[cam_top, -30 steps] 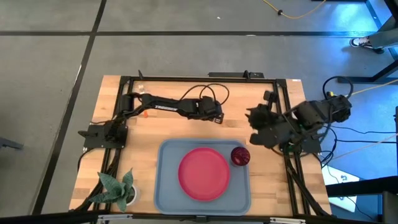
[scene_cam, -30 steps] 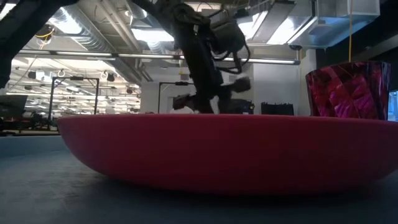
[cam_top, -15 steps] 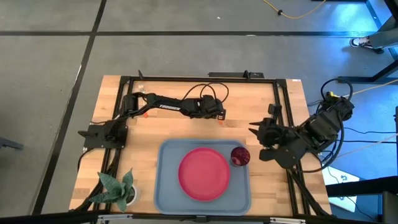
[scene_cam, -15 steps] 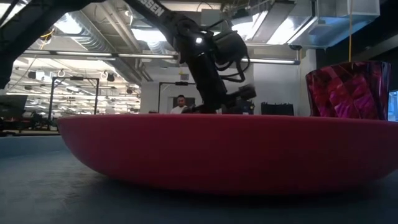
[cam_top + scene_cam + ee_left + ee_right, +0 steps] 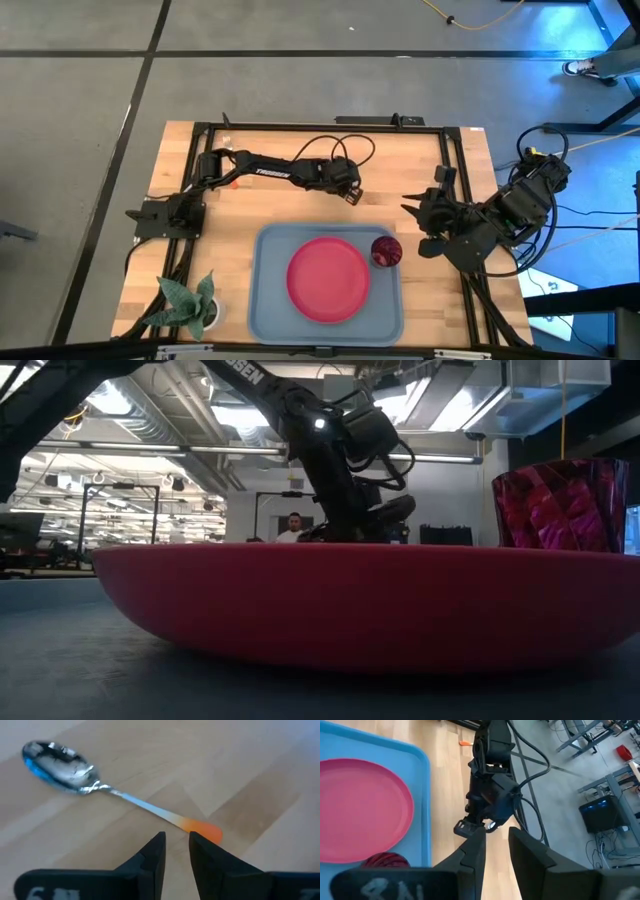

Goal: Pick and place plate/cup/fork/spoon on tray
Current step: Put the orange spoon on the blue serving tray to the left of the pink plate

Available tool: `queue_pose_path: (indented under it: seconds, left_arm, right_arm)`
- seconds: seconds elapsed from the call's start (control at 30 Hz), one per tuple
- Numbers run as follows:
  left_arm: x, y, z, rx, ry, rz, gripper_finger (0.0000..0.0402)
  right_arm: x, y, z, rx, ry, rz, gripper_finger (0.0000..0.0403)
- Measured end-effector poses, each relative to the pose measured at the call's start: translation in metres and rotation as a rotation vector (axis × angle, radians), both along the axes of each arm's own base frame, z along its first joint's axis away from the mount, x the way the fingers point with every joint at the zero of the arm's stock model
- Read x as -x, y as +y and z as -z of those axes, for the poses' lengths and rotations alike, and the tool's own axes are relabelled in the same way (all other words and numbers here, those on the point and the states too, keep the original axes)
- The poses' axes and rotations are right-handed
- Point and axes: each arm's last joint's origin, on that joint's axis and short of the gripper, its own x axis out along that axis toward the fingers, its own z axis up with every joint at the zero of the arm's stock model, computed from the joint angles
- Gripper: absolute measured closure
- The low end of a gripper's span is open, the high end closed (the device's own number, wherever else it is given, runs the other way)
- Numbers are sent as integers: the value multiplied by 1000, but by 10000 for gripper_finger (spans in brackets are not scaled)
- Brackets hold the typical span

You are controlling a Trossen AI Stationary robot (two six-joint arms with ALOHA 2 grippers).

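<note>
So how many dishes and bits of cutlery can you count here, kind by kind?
Plates: 1, the plate on the tray
Cups: 1, the cup on the tray
Spoons: 1, the spoon on the bare wood
Forks: 1, mostly hidden by the left arm
Total: 4

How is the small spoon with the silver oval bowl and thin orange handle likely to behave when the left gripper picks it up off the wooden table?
The small spoon with the silver oval bowl and thin orange handle lies flat on the wooden table, so the left gripper probably gets little height to pinch. Its thin handle likely stays stiff but may pivot. The shiny bowl looks slippery.
</note>
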Motion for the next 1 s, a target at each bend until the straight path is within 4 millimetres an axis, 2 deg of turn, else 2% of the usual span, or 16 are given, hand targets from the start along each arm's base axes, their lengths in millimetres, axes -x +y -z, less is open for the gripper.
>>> queue_pose_path:
  seconds: [0.17,0.4,0.57,0.67,0.8,0.9,1.0]
  left_arm:
    - [0,-1,-1,-31,30,129,323]
    - [3,4,-3,-51,89,471,323]
    - [7,11,-27,-113,246,668,323]
    - [7,13,-49,-231,348,775,323]
    - [4,18,-70,-384,389,956,323]
    - [0,24,-79,-502,391,1063,323]
    - [2,30,-78,-552,422,1138,323]
  right_arm:
    - [0,0,0,-65,-42,55,313]
    - [0,-1,-1,-211,-161,197,313]
    - [3,-2,-2,-274,-192,237,313]
    - [6,-6,-5,-297,-204,242,313]
    - [15,-12,-11,-317,-229,243,313]
    - [22,-18,-16,-336,-248,242,313]
    - [29,-24,-21,-343,-275,243,313]
